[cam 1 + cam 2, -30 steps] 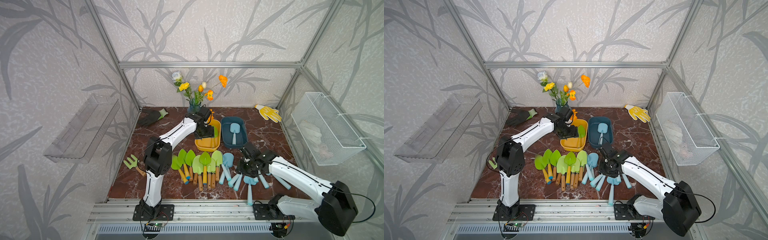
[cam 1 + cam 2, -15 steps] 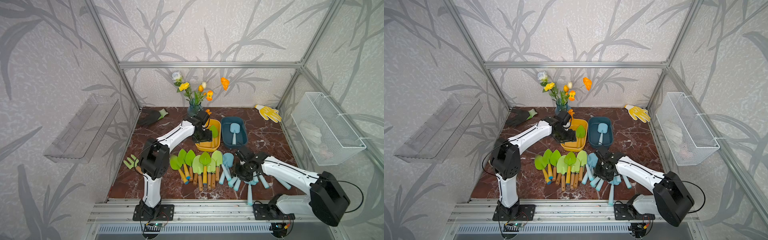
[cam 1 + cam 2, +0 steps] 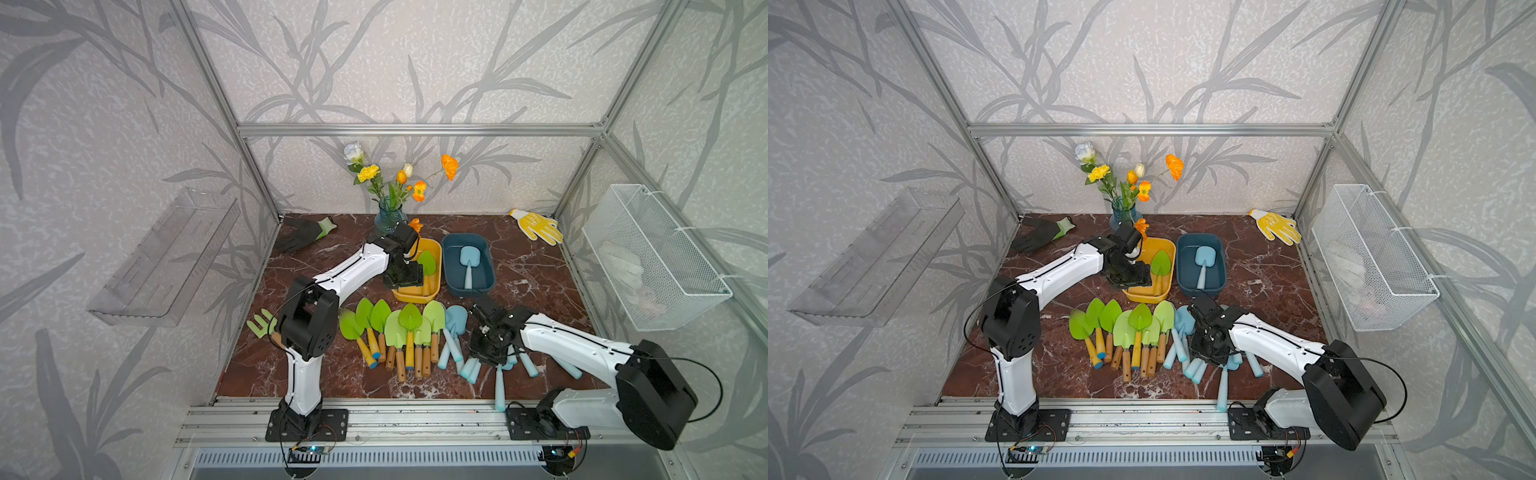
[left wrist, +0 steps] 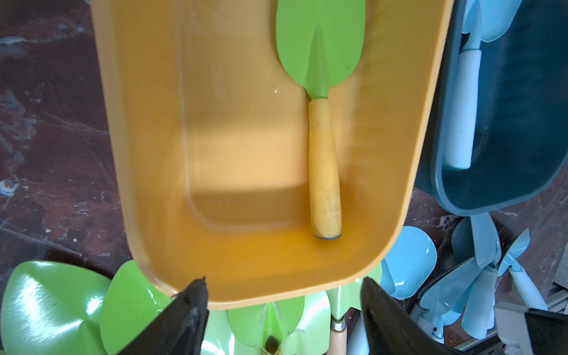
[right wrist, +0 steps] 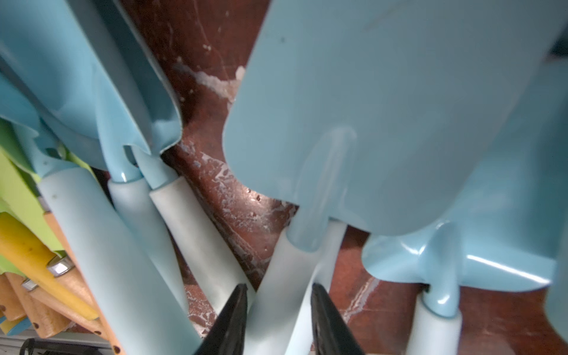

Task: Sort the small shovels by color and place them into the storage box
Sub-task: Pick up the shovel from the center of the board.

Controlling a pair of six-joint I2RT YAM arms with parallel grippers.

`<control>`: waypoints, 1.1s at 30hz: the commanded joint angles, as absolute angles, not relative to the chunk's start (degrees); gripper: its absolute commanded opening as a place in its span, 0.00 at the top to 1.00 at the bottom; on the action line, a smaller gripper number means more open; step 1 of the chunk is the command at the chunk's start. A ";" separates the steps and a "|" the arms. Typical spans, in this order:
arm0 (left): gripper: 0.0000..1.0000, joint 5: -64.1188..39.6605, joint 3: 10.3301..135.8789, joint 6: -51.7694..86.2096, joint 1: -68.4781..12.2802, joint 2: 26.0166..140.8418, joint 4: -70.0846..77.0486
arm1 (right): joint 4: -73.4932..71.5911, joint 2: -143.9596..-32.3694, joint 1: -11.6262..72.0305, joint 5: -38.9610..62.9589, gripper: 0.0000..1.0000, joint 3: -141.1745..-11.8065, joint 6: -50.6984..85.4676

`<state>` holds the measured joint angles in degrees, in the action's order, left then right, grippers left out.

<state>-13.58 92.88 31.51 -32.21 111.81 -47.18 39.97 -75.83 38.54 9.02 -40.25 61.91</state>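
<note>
Between the middle and the front edge of the tabletop, a fan of green shovels (image 3: 399, 332): glossy lime blades, pointed, toward the back; handles of brown wood or of yellow with blue tips toward the front. Just beside them, toward the right edge, a loose overlapping heap of pale blue shovels (image 3: 455, 320), rounded blades, paler matte handles. Among these, a shovel (image 5: 353, 123), broad-bladed and blurred in the right wrist view, its handle between the still-closing fingers of the right hand (image 5: 278, 287).

Behind the fan, a yellow box (image 3: 415, 296) with a yellow-handled green shovel (image 4: 321, 55) lying flat inside, blade toward the back. Just beside it, a dark blue box (image 3: 469, 290) with a boxed blue shovel (image 3: 468, 259) lying the same way. Over the yellow box's near end, the left hand (image 4: 282, 279), spread wide, holding nothing.

Farther out: a green rake (image 3: 259, 324) near the left edge, a vase of flowers (image 3: 390, 216) at the back edge, a black glove (image 3: 305, 232) in the back-left corner, a yellow glove (image 3: 536, 226) in the back-right corner.
</note>
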 commanded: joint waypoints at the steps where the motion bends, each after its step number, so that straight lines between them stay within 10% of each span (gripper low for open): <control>1: 0.22 -13.51 92.76 31.05 -32.51 109.46 -47.33 | 42.74 -76.92 38.86 6.65 0.65 -38.95 62.17; 12: 0.22 -12.61 93.43 30.90 -32.51 109.63 -47.71 | 47.88 -79.24 38.89 3.59 0.83 -43.77 57.00; 33: 0.21 -10.42 91.13 28.96 -32.34 107.99 -49.75 | 52.47 -81.19 29.29 -2.55 0.84 -69.04 36.08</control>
<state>-11.81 92.62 30.13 -32.21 111.63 -47.90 54.06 -77.67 33.52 -0.60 -64.12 43.00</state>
